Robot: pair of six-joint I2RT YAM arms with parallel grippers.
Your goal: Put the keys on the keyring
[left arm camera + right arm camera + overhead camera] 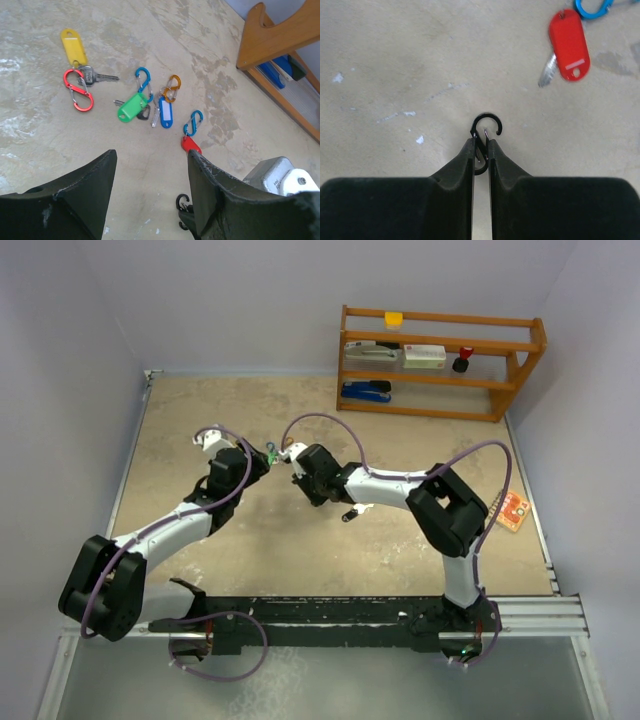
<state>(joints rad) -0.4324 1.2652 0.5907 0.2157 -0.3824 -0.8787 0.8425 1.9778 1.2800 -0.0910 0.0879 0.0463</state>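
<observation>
Here the right claw [480, 142] is clenched on a black clip [486, 116], whose hook pokes out past the fingertips. A red-tagged key [568, 45] lies apart from it, further out on the table. The left claw [150, 160] hangs released above the other keys [132, 107], which sit in a loose cluster on the mottled beige table [200, 440]. A wooden shelf [440, 360] stands by the far wall. The keys are small and silver, with yellow, green and blue tags.
</observation>
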